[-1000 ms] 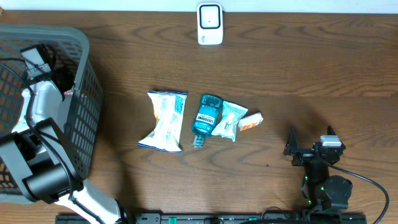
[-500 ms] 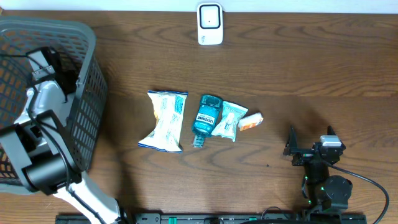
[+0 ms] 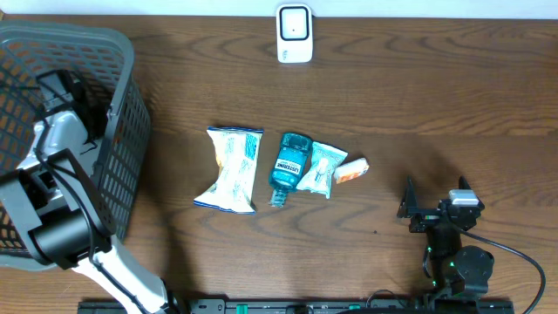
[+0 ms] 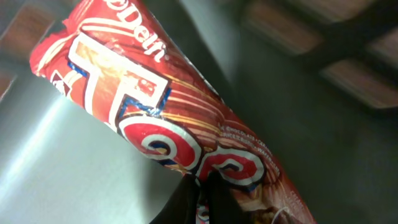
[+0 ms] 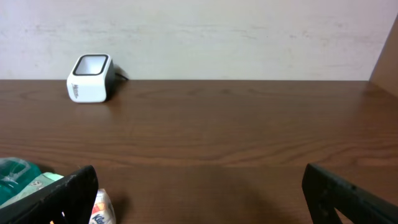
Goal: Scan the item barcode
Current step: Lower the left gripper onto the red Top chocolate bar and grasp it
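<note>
Item: red snack packet, lying inside the basket.
My left pincer: inside the basket, clamped on the packet.
My right pincer: far right of the basket, jaws spread wide.

One grey basket and one white scanner are counted on the one tabletop. Four loose items are counted in a row: one large blue-and-white packet, one blue bottle, one small pale packet and one small orange-and-white piece. One red-wrapped snack is counted. Two pincers are counted: the left pincer and the right pincer.
</note>
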Tool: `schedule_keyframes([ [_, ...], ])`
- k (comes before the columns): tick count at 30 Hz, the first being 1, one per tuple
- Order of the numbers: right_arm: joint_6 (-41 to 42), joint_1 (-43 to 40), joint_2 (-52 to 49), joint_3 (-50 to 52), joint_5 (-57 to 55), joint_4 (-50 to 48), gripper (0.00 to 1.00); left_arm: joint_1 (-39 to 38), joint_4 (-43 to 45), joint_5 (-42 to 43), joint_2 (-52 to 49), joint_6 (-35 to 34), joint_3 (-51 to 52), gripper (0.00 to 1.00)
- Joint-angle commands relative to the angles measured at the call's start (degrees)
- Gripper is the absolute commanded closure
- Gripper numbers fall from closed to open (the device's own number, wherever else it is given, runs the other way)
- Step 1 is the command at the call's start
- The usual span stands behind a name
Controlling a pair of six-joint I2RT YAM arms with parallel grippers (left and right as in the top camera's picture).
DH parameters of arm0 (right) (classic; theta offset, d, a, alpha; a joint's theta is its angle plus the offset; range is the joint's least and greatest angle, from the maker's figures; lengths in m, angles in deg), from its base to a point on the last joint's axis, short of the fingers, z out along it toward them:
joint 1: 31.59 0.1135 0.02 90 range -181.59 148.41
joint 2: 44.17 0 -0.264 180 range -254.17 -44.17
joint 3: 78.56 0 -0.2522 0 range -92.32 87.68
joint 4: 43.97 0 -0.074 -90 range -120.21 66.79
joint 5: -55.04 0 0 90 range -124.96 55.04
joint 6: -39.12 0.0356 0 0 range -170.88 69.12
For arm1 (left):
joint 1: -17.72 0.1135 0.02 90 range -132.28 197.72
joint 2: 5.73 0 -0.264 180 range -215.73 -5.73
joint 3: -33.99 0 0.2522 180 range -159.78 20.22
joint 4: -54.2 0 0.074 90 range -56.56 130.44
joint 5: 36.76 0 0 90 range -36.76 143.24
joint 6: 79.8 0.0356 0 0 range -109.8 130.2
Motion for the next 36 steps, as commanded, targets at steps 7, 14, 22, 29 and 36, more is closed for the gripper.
schedule_keyframes([
  [7, 0.8, 0.0, 0.0, 0.1, -0.2, 0.2, 0.01, 4.5, -13.4, -1.5, -3.1, -11.3, 3.3, 0.92],
  [14, 0.8, 0.0, 0.0, 0.1, -0.2, 0.2, 0.01, 3.5, -15.5, -2.5, 5.8, -11.5, 3.3, 0.73],
  [22, 0.8, 0.0, 0.0, 0.1, -0.2, 0.2, 0.01, 3.6, -15.2, -2.7, 9.8, -23.9, 3.5, 0.14],
  [29, 0.8, 0.0, 0.0, 0.1, -0.2, 0.2, 0.01, 3.6, -14.8, -2.7, 6.0, -34.2, 3.9, 0.07],
  [36, 0.8, 0.0, 0.0, 0.1, -0.2, 0.2, 0.01, 3.3, -14.4, -2.0, 3.2, -45.7, 4.0, 0.04],
])
